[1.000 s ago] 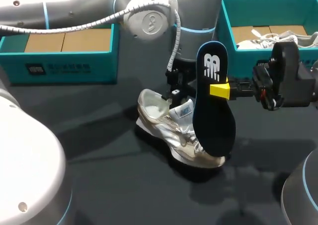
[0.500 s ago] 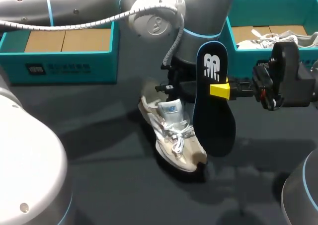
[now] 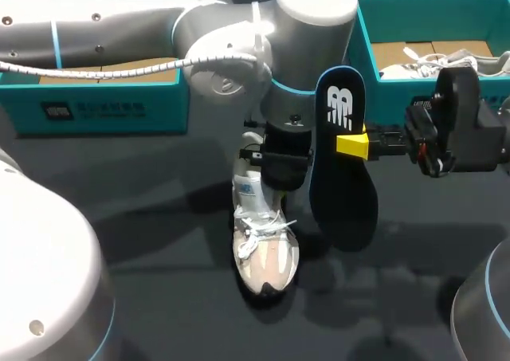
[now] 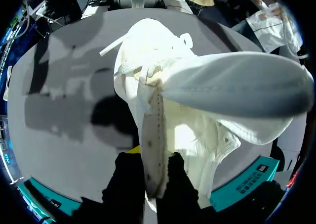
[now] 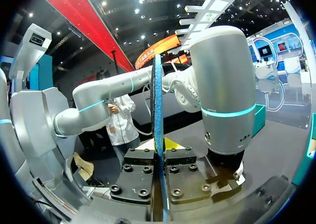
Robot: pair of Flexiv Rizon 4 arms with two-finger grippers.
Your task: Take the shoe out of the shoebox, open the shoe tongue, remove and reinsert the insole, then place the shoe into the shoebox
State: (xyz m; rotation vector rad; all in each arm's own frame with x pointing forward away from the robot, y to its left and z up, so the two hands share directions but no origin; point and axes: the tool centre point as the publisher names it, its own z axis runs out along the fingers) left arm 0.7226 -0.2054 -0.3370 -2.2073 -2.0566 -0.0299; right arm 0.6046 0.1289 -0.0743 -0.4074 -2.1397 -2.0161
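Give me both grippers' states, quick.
Left gripper: shut on the shoe, fingers pinching its upper.
Right gripper: shut on the insole.

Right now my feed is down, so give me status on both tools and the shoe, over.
Left tool shut on shoe. Right tool shut on insole, upright beside the shoe. No obstruction seen.

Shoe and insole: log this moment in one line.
left gripper: shut on shoe, sole down just above table | right gripper: shut on insole, held vertical beside shoe | insole: out of shoe
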